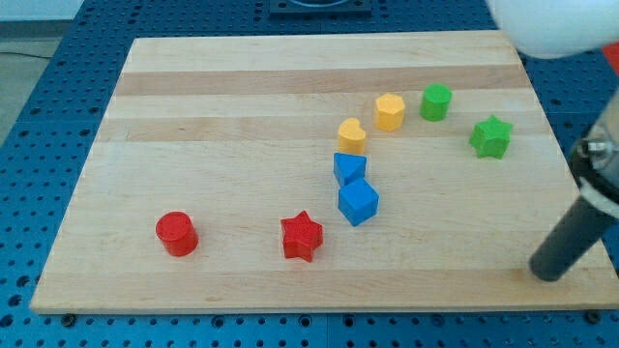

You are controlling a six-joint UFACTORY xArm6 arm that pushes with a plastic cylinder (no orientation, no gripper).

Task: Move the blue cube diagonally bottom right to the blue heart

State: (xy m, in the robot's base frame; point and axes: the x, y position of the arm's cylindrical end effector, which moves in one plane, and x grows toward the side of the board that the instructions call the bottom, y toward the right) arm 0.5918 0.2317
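Your rod comes in from the view's right edge, and its tip (547, 272) rests on the wooden board (193, 116) near the bottom right corner, well apart from every block. There is no claw on this arm, only the bare rod, so nothing is held or clamped. The blue cube (359, 203) sits near the middle of the board, touching the blue heart (349, 168), which lies just above it and slightly to the view's left. Just above the heart, you see a yellow heart (352, 134), and up and to the right of that a yellow hexagon (390, 111). A green cylinder-like block (436, 101) stands to the right of the hexagon, and a green star (491, 136) lies further right and a little lower. Down toward the view's bottom, a red star (302, 236) lies left of and below the cube, and a red cylinder (177, 234) stands well off to the left. The tip is far to the right of the cube and lower than it.
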